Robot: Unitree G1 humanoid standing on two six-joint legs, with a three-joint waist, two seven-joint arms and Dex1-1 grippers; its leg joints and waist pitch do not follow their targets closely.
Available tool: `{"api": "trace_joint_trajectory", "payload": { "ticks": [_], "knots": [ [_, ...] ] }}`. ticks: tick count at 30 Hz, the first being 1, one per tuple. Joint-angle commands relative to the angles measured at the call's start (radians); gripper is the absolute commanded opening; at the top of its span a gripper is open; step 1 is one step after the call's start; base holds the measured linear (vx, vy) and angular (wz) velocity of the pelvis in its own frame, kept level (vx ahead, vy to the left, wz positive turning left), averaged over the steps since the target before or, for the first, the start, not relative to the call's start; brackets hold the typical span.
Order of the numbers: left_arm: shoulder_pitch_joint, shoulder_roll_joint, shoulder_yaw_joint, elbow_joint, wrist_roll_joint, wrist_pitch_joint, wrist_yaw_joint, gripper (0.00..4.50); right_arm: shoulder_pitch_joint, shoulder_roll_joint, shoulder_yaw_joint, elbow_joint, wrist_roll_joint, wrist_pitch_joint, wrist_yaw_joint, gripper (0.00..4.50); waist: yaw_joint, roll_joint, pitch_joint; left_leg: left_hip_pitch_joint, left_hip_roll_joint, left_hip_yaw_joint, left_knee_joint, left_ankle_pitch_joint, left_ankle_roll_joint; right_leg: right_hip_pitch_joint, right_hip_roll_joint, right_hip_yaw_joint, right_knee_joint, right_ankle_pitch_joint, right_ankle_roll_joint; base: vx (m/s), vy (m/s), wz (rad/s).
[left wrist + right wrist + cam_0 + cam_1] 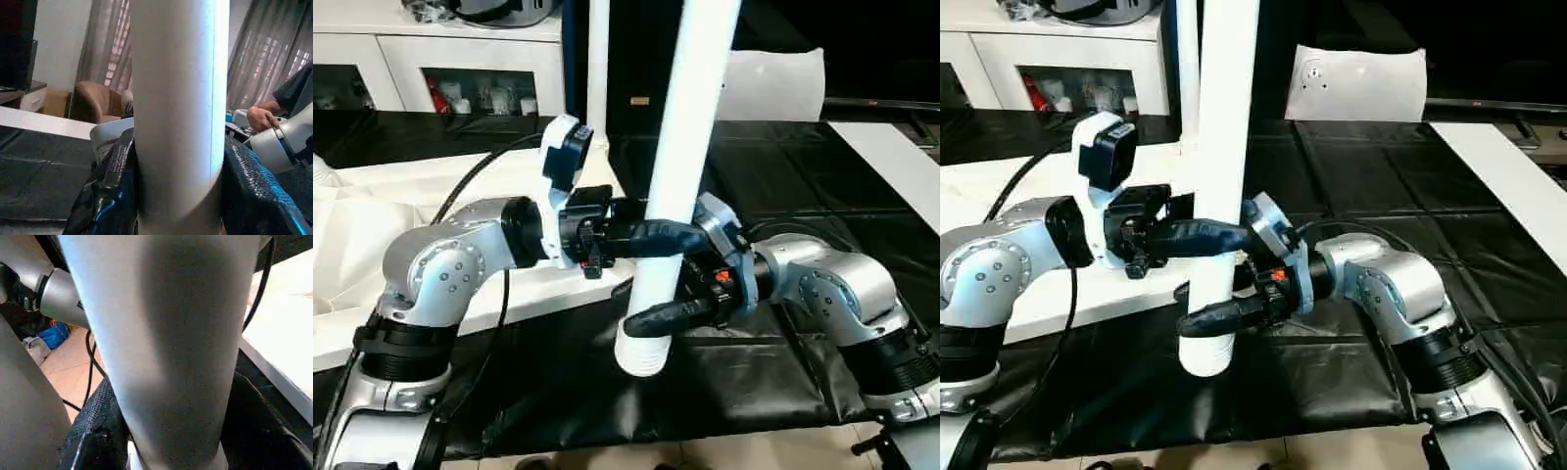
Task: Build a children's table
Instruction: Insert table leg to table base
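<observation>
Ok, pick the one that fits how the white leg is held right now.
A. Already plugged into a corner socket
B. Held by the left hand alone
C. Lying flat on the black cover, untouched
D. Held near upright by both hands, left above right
D: the leg stands near upright off the cover, with the left hand clamped on it above the right hand.

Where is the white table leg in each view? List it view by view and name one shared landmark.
Left eye: white table leg upright, centre.
Right eye: left of centre.
Left wrist: centre, between black fingers.
Right wrist: centre, between fingers.
Landmark: the left claw gripping it.
</observation>
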State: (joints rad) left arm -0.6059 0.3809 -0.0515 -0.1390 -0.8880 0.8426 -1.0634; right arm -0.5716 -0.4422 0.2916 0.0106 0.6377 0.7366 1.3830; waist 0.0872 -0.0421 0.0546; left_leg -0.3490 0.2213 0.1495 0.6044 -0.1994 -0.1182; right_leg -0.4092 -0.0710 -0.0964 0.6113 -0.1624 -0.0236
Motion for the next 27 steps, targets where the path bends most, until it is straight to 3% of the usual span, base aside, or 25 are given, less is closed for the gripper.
{"api": "trace_joint_trajectory", "payload": {
  "ticks": [1,7,10,11,12,14,15,20,21,26,27],
  "knots": [
    [-0.026,-0.008,-0.002,-0.004,0.025,-0.027,0.028,1.85,0.002,0.006,0.010,-0.014,-0.001,0.007,-0.006,1.99,-0.001,0.011,-0.070,-0.006,0.001,0.016,-0.065,-0.137,0.001,0.067,-0.051,0.046,-0.075,-0.317,-0.130,0.000,0.000,0.00],
    [-0.010,-0.017,0.009,-0.020,0.022,-0.027,0.055,1.85,0.018,0.012,-0.008,-0.026,0.012,0.025,-0.040,1.95,-0.001,0.013,-0.071,-0.006,0.001,0.015,-0.065,-0.138,0.001,0.069,-0.050,0.046,-0.073,-0.300,-0.138,0.000,0.000,0.00],
    [-0.006,-0.049,0.039,-0.030,-0.031,-0.008,0.076,1.85,0.030,0.019,-0.018,-0.039,0.021,0.035,-0.056,1.94,-0.001,0.019,-0.071,-0.005,0.002,0.015,-0.066,-0.142,-0.001,0.068,-0.050,0.045,-0.072,-0.293,-0.147,0.000,0.000,0.00],
    [-0.004,-0.059,0.046,-0.034,-0.043,-0.009,0.079,2.41,0.033,0.021,-0.020,-0.042,0.022,0.036,-0.060,1.94,-0.001,0.016,-0.071,-0.006,0.001,0.015,-0.065,-0.147,0.001,0.069,-0.049,0.045,-0.073,-0.291,-0.149,0.000,0.000,0.00],
    [0.003,-0.071,0.052,-0.048,-0.061,-0.009,0.082,2.55,0.041,0.026,-0.024,-0.048,0.025,0.039,-0.071,1.94,0.000,0.020,-0.071,-0.006,0.002,0.014,-0.065,-0.147,-0.001,0.069,-0.050,0.045,-0.073,-0.290,-0.149,0.000,0.000,0.00],
    [0.016,-0.096,0.061,-0.067,-0.082,-0.015,0.100,2.61,0.055,0.037,-0.035,-0.060,0.034,0.047,-0.093,1.93,0.000,0.017,-0.070,-0.005,0.003,0.014,-0.065,-0.147,-0.003,0.068,-0.050,0.044,-0.074,-0.290,-0.152,0.000,0.000,0.00],
    [0.019,-0.111,0.065,-0.067,-0.078,-0.028,0.116,2.91,0.060,0.042,-0.041,-0.064,0.041,0.052,-0.100,1.91,0.000,0.017,-0.072,-0.005,0.003,0.015,-0.065,-0.151,-0.002,0.068,-0.050,0.044,-0.075,-0.290,-0.152,0.000,0.000,0.00],
    [0.028,-0.164,0.075,-0.069,-0.063,-0.076,0.174,3.21,0.080,0.061,-0.059,-0.080,0.063,0.065,-0.124,1.91,0.001,0.012,-0.068,-0.005,0.001,0.015,-0.066,-0.168,0.002,0.067,-0.050,0.042,-0.085,-0.360,-0.113,0.000,0.000,0.00],
    [0.033,-0.180,0.078,-0.071,-0.061,-0.085,0.194,3.34,0.089,0.071,-0.064,-0.085,0.067,0.066,-0.138,1.91,0.001,0.015,-0.068,-0.005,-0.001,0.015,-0.065,-0.168,0.004,0.066,-0.049,0.041,-0.087,-0.379,-0.101,0.000,0.000,0.00],
    [0.055,-0.233,0.104,-0.074,-0.051,-0.122,0.262,3.67,0.119,0.129,-0.098,-0.090,0.069,0.050,-0.226,1.91,-0.001,0.011,-0.069,-0.008,0.001,0.015,-0.065,-0.158,0.001,0.064,-0.050,0.040,-0.089,-0.379,-0.091,0.000,0.000,0.00],
    [0.064,-0.278,0.140,-0.066,-0.050,-0.165,0.316,3.78,0.136,0.176,-0.121,-0.087,0.059,0.029,-0.299,1.91,-0.002,0.012,-0.068,-0.008,0.001,0.015,-0.065,-0.159,-0.002,0.064,-0.050,0.040,-0.092,-0.384,-0.087,0.000,0.000,0.00]
  ]
}}
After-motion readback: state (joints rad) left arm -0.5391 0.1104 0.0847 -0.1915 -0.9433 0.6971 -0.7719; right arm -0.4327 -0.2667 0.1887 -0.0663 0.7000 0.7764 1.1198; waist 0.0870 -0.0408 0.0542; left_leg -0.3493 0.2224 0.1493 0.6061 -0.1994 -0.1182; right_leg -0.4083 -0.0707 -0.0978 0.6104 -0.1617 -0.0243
